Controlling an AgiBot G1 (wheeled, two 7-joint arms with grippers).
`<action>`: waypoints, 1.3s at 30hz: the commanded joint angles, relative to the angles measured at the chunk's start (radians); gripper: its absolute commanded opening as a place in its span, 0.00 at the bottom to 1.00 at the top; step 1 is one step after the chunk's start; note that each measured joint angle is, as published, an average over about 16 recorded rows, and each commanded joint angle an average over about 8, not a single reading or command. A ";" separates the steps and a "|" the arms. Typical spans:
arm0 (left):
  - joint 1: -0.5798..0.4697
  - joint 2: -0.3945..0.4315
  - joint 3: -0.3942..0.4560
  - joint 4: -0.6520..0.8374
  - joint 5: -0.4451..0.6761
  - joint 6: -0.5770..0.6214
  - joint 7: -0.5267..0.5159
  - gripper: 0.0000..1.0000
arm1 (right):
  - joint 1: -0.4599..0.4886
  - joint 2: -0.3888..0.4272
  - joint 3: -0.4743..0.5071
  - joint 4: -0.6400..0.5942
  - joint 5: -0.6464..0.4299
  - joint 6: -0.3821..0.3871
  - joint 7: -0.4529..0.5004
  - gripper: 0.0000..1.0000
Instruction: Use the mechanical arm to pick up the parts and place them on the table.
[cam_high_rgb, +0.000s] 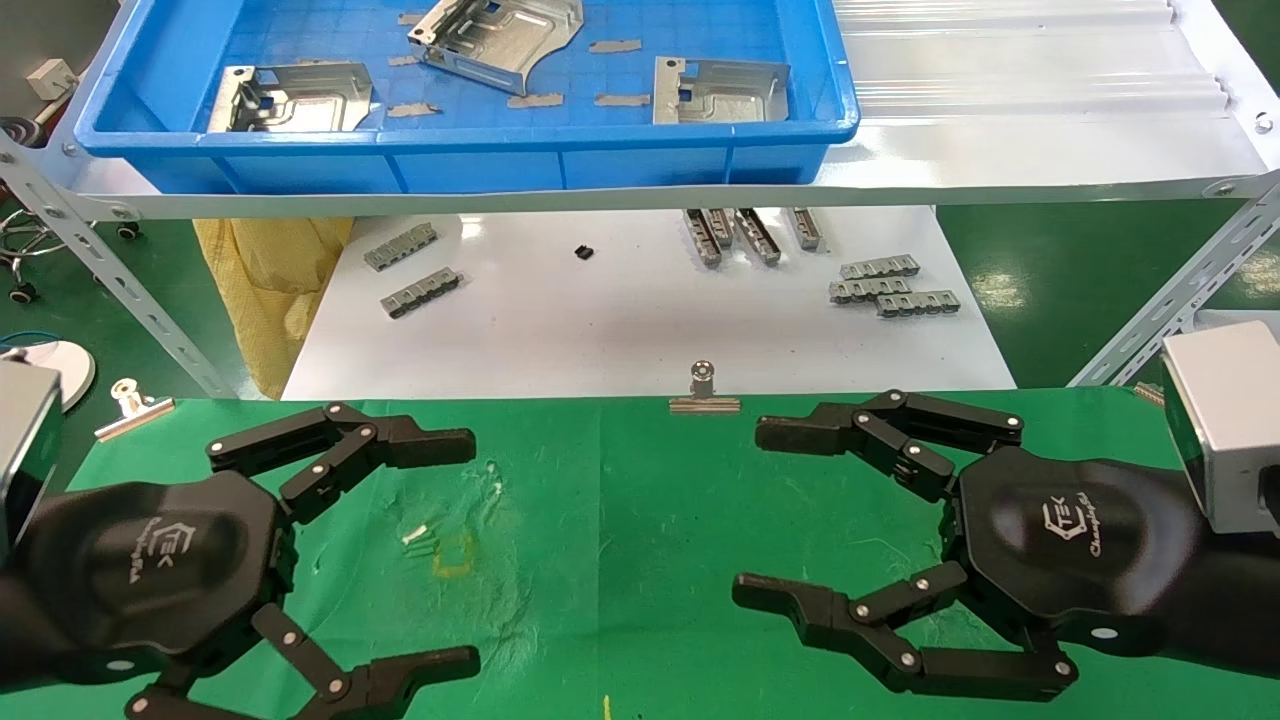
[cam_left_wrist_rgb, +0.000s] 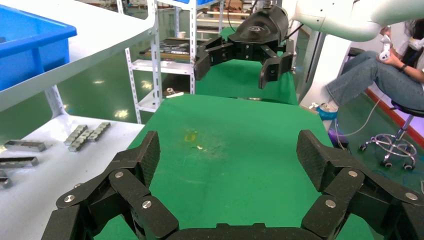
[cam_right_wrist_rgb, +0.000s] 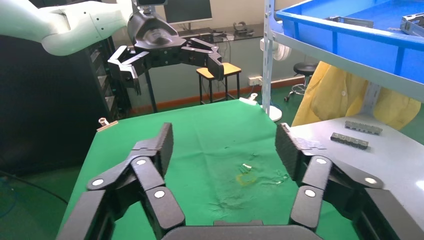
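Both claws, left claw (cam_high_rgb: 440, 545) and right claw (cam_high_rgb: 775, 515), hover wide open and empty over the green counter (cam_high_rgb: 620, 520) at lower frame; three parts (cam_high_rgb: 295, 97) lie well apart in the blue tray (cam_high_rgb: 480, 165), upper frame.

Bright, even overhead light fills all three views. Glare washes out the white board (cam_high_rgb: 650, 320) below the shelf and streaks the glossy green floor (cam_left_wrist_rgb: 107, 97). Shadows on the green table (cam_high_rgb: 620, 560) are soft and faint. The nearest black fingers (cam_left_wrist_rgb: 135, 200) look slightly soft.
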 joint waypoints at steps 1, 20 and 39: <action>0.000 0.000 0.000 0.000 0.000 0.000 0.000 1.00 | 0.000 0.000 0.000 0.000 0.000 0.000 0.000 0.00; 0.000 0.000 0.000 0.000 0.000 0.000 0.000 1.00 | 0.000 0.000 0.000 0.000 0.000 0.000 0.000 0.00; 0.000 0.000 0.000 0.000 0.000 0.000 0.000 1.00 | 0.000 0.000 0.000 0.000 0.000 0.000 0.000 0.00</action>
